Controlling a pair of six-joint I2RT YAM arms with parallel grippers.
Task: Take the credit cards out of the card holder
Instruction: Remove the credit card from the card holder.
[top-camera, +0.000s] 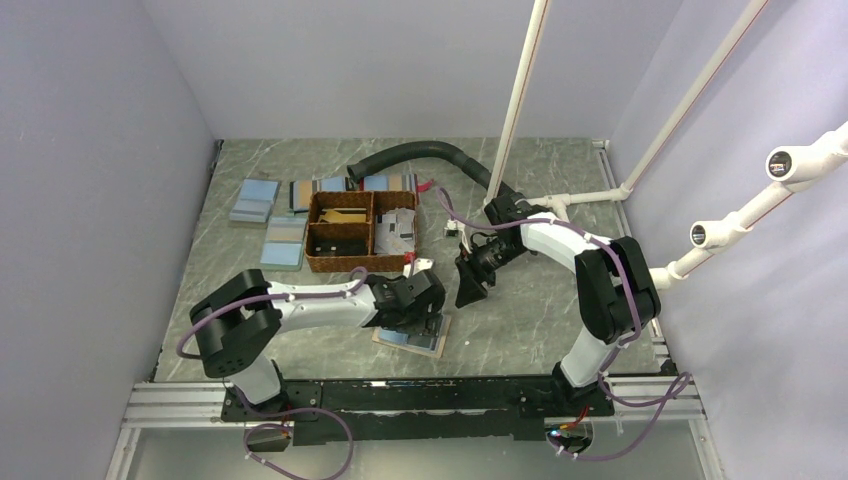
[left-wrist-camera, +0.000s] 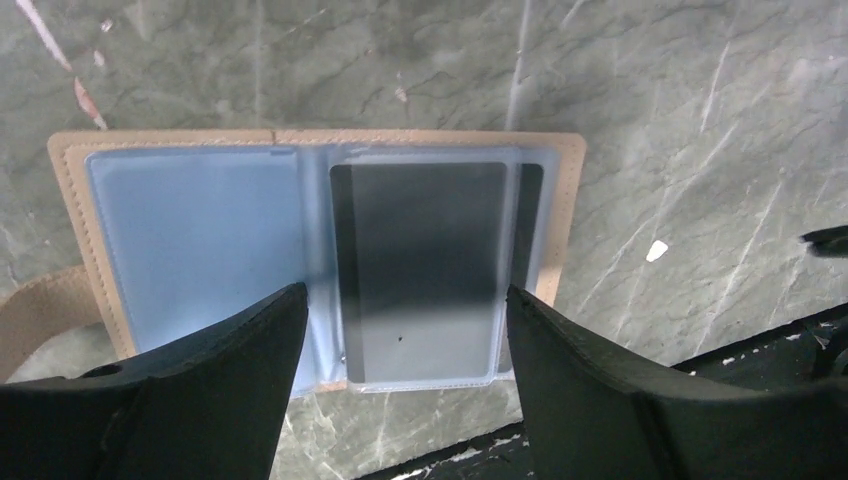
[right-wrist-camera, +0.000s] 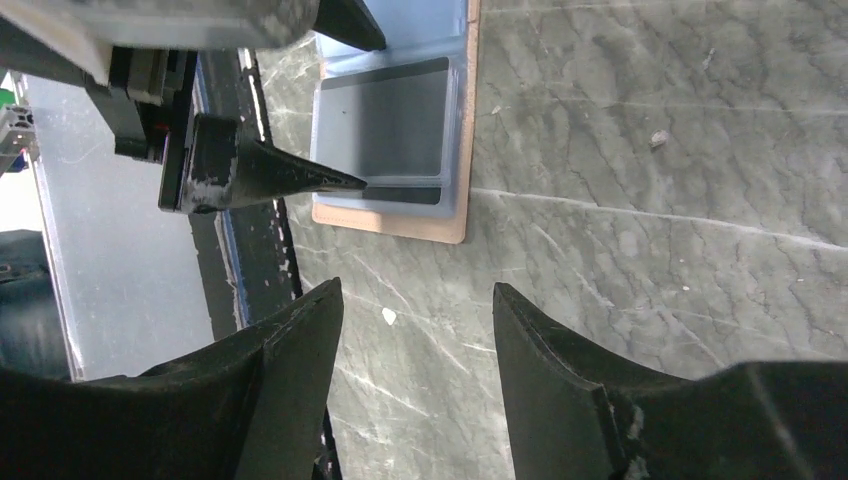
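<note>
Card holder (top-camera: 405, 342) lies spread flat on the table (top-camera: 560, 300), lower centre of the top view, sleeves facing up for access. Left gripper (left-wrist-camera: 405, 300) hangs over it, jaws wide and empty, straddling the grey card (left-wrist-camera: 420, 270), probably to pinch it. Right gripper (right-wrist-camera: 415, 295) hovers alongside, parted, holding nothing.

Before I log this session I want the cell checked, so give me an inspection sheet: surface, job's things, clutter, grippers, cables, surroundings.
Surface: grey-green marbled table, small white specks.
Job's things: card holder lying open and flat; a dark card sits in its clear sleeve.
Clutter: woven basket with contents; light blue rectangles beside it; black hose behind.
Grippers: left gripper open, straddling the card; right gripper open, empty, above bare table.
Cables: purple cables along both arms, looping at the bases.
Surroundings: plain walls, white pipes.
</note>
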